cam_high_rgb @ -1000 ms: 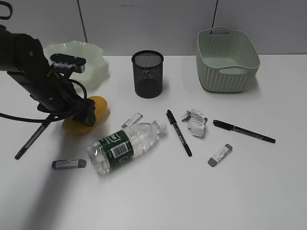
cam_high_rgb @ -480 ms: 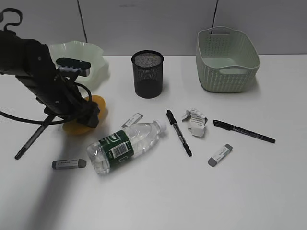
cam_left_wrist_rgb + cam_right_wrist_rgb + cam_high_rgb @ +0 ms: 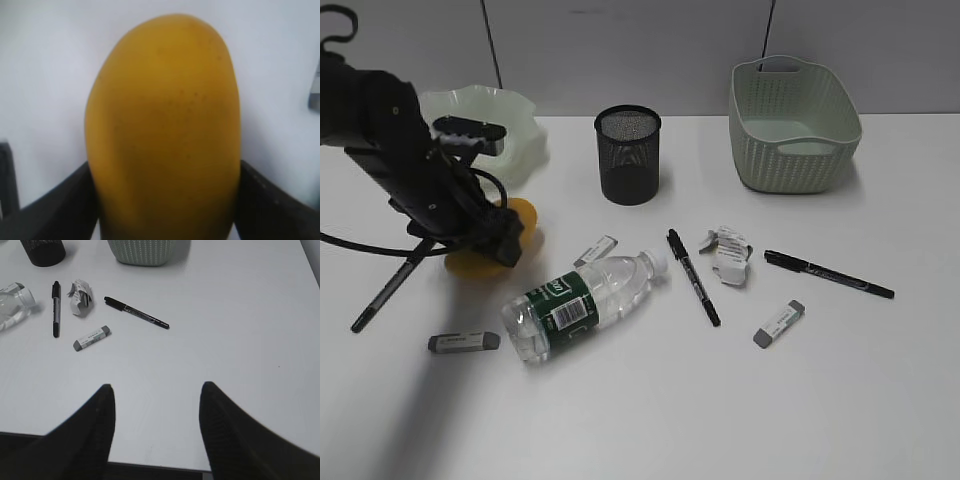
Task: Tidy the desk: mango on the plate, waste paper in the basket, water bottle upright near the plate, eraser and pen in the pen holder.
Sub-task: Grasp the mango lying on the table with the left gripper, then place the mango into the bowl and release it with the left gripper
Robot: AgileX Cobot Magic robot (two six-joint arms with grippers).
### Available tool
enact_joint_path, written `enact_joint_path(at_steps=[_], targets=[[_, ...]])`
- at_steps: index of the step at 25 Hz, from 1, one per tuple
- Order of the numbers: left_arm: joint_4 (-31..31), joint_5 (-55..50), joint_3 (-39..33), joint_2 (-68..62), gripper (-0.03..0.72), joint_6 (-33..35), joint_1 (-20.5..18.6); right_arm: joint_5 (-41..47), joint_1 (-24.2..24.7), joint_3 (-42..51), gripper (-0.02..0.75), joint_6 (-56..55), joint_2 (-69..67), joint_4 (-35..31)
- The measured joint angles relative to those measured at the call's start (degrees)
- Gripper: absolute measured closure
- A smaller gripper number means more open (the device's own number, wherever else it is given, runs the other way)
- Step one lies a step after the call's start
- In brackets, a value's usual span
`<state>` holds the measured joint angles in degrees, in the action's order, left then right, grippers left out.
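The yellow-orange mango (image 3: 165,125) lies on the desk (image 3: 650,400) in front of the wavy-rimmed plate (image 3: 525,125). My left gripper (image 3: 495,240) is down over it, its black fingers (image 3: 75,195) pressed against both flanks of the fruit. The water bottle (image 3: 575,300) lies on its side at mid desk. The waste paper (image 3: 728,255) sits between two black pens (image 3: 692,277) (image 3: 828,273), with a grey eraser (image 3: 778,323) in front. The pen holder (image 3: 628,160) and the basket (image 3: 795,150) stand at the back. My right gripper (image 3: 156,395) hangs open and empty over the near right edge.
A third pen (image 3: 388,290) and a second eraser (image 3: 463,342) lie at the left, under and in front of my left arm. A small eraser (image 3: 595,250) rests by the bottle's shoulder. The desk's front edge shows under the right gripper.
The left jaws have narrowed onto the mango, and the arm has shifted slightly left and back with it. Everything else on the desk stays put.
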<state>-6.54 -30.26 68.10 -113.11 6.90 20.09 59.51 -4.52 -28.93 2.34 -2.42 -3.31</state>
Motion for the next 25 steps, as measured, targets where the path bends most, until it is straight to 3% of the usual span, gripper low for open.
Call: enact_joint_path(at_steps=[6, 11, 19, 25], targets=[[0.28, -1.88, 4.48, 6.69, 0.119, 0.00, -0.42, 0.00, 0.00, 0.00, 0.301, 0.00, 0.00, 0.00], [0.36, -0.74, 11.93, 8.02, 0.119, 0.01, -4.14, 0.00, 0.00, 0.00, 0.301, 0.00, 0.00, 0.00], [0.13, 3.87, 20.15, -0.54, 0.119, 0.01, -12.43, 0.00, 0.00, 0.00, 0.301, 0.00, 0.00, 0.00], [-0.72, 9.98, 20.52, -8.08, 0.119, 0.01, -13.58, 0.00, 0.00, 0.00, 0.301, 0.00, 0.00, 0.00]])
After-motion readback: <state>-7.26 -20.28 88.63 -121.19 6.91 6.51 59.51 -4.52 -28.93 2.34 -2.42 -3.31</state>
